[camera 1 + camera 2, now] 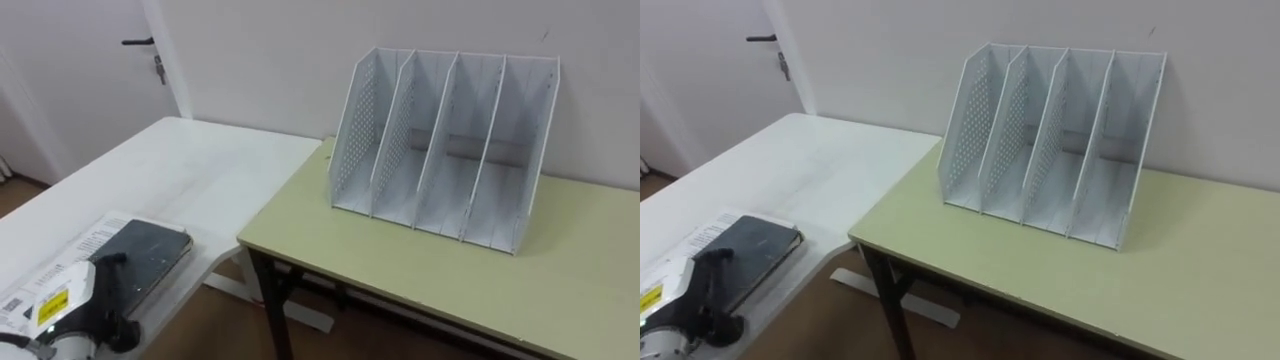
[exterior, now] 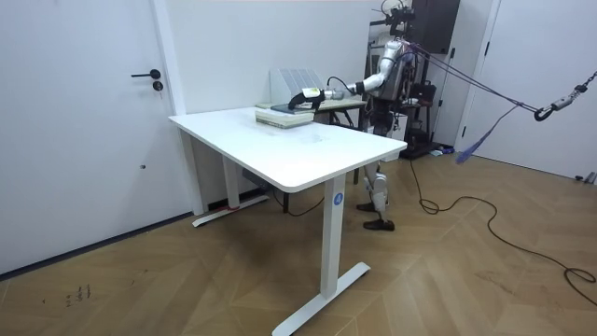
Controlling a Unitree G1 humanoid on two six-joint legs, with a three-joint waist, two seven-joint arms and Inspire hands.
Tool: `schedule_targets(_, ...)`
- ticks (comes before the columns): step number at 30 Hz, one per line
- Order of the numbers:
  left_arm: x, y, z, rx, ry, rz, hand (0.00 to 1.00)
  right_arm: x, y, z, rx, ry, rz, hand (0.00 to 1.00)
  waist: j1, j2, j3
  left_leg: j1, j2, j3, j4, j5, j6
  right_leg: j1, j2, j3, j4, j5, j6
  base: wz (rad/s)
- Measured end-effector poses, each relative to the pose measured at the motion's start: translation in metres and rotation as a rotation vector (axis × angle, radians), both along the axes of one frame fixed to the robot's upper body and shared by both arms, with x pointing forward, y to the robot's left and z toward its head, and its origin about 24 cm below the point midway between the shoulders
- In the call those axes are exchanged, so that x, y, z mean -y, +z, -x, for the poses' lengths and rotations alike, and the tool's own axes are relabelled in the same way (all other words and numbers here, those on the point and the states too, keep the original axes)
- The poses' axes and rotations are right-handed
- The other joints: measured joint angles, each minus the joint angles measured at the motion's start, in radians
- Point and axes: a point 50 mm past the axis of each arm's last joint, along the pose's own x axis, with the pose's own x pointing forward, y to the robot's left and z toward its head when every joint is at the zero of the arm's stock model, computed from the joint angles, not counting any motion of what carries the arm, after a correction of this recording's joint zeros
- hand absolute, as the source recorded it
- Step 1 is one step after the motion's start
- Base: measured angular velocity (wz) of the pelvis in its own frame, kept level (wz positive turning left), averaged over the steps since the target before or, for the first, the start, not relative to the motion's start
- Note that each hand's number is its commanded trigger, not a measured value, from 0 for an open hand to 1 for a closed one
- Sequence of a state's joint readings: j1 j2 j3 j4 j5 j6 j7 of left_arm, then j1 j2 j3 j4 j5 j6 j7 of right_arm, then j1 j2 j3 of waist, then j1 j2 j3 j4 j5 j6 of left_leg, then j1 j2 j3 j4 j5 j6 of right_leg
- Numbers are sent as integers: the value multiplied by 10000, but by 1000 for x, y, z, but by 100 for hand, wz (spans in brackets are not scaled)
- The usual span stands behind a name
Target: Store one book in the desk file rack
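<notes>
Whether the left hand [image 1: 100, 300] is closed on anything I cannot tell. It lies at the near end of the dark book [image 1: 155, 255], touching it. The book runs lengthwise away from the hand, forward and a little to the right, flat on top of a white printed book [image 1: 95, 235] on the white table [image 1: 190, 170]. Further out, ahead and well off to the hand's right, across the gap between the two tables, the white file rack [image 1: 445, 140] stands upright on the pale green desk [image 1: 420, 265]. All four of its compartments are empty, and the leftmost is the nearest to the hand. My judgement is that the coming move turns on carrying the book forward and rightward, and on standing it on edge to match the dividers.
</notes>
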State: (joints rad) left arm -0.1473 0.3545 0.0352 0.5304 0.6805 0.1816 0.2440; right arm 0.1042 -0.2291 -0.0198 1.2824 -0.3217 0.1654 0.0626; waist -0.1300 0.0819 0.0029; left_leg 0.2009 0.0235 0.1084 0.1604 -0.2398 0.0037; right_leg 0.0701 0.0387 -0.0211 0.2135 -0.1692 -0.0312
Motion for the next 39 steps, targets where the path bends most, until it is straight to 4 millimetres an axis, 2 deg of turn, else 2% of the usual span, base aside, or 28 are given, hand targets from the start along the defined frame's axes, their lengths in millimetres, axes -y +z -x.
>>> schedule_targets(8,-2,4,-3,48,58,-175,100,0,0,1,-138,-83,343,0,-33,1,-7,-1,10,-15,-113,8,56,-26,39,26,95,47,-16,-1)
schedule_targets(13,-1,5,-4,3,12,-142,100,1,1,-1,-39,-75,544,0,-39,105,-78,-13,17,-28,-84,12,57,1,43,16,80,60,-33,0)
schedule_targets(31,2,6,-7,10,-131,-109,100,1,1,-8,261,-266,647,0,-30,105,-66,31,0,0,-64,17,62,-21,25,44,67,36,-11,0)
schedule_targets(34,3,7,-7,43,-164,-112,100,0,1,-13,340,-123,577,0,-14,106,-63,30,-1,6,-70,17,62,-29,27,56,51,36,-10,0)
schedule_targets(39,11,20,-12,401,-595,162,100,-2,4,-39,1258,332,230,0,112,61,-32,-156,-18,-33,-38,36,89,-220,-6,27,94,42,-2,1)
